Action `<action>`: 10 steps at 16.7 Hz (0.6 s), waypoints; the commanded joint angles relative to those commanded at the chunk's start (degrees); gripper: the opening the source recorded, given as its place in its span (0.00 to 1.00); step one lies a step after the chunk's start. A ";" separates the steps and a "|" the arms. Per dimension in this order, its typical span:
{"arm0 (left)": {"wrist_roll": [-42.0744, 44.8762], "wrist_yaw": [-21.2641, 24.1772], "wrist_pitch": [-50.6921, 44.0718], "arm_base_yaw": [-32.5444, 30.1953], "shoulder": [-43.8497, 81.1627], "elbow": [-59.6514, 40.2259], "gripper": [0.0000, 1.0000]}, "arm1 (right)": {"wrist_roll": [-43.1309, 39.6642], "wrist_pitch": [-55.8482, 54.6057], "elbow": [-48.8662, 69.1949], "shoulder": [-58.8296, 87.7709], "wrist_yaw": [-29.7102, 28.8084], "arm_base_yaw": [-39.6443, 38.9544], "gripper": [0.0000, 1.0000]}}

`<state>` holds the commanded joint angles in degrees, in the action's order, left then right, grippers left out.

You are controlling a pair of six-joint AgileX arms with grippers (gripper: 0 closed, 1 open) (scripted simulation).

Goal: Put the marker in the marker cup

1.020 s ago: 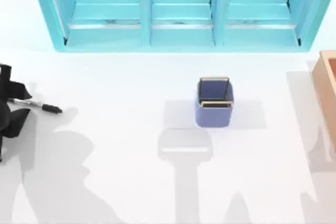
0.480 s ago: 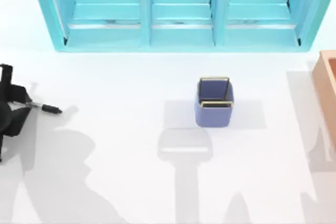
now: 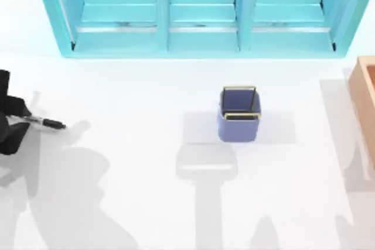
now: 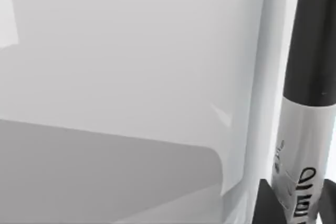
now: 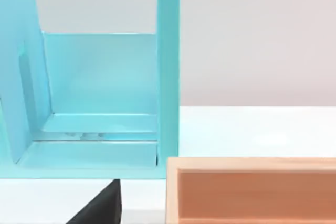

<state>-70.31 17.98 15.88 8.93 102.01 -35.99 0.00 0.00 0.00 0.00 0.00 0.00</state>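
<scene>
The marker point(image 3: 45, 123) lies crosswise at the table's far left, black cap point(image 3: 55, 125) pointing right. My left gripper point(image 3: 24, 119) is shut on its white-grey barrel. In the left wrist view the lettered barrel point(image 4: 303, 156) sits between two dark fingers point(image 4: 266, 205), and the black cap point(image 4: 314, 35) reaches away from them. The marker's shadow falls a little to its right on the table. The marker cup point(image 3: 239, 115), blue-purple with a gold rim, stands upright near the middle, far right of the marker. A dark part of my right gripper point(image 5: 100, 209) shows in the right wrist view, near the shelf unit.
A large turquoise shelf unit point(image 3: 199, 13) spans the back of the table. An orange-brown box point(image 3: 366, 95) sits at the right edge, also seen close up as the box point(image 5: 252, 190) in the right wrist view. White table lies between marker and cup.
My left gripper and the marker have shifted slightly left. The marker's shadow has drawn farther away from its cap. The cup has not moved.
</scene>
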 joint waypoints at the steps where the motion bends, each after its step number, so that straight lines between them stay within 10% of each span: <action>1: 0.25 0.26 -2.41 0.44 -2.17 0.13 0.00 | 0.00 0.00 0.00 0.00 0.00 0.00 1.00; 10: 4.71 4.26 -39.99 6.50 -39.82 0.80 0.00 | 0.00 0.00 0.00 0.00 0.00 0.00 1.00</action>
<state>-65.61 22.24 -24.11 15.43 62.19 -35.19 0.00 0.00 0.00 0.00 0.00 0.00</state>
